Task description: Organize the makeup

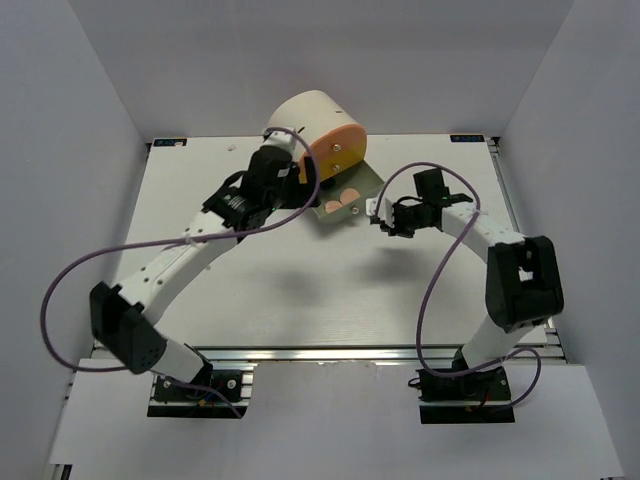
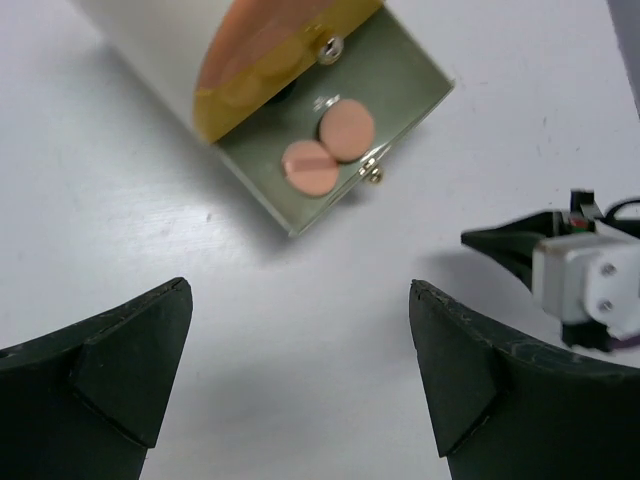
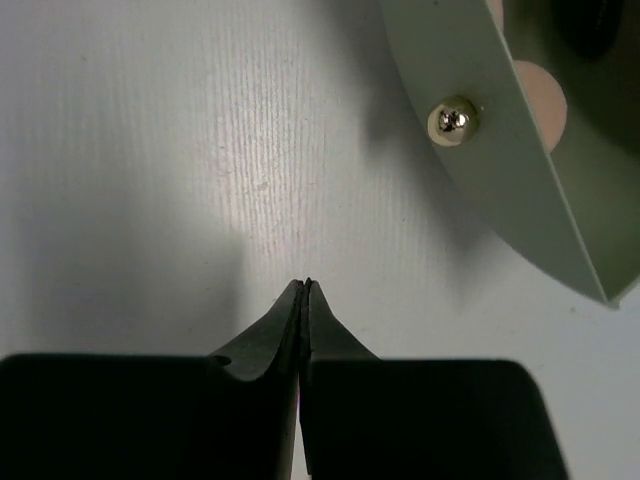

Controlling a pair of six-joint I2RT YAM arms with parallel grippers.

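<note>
Two peach-pink discs lie in the open grey-green drawer of the cream cylinder; they also show in the left wrist view. My left gripper is open and empty, its fingers spread wide over bare table just short of the drawer. My right gripper is shut on nothing, just right of the drawer's front wall and its metal knob. One disc peeks over that wall. A black piece also lies in the drawer, behind the discs.
The big cream cylinder with an orange-yellow front stands at the back centre of the white table. White walls enclose the table on three sides. The right gripper's fingertips show at the right of the left wrist view.
</note>
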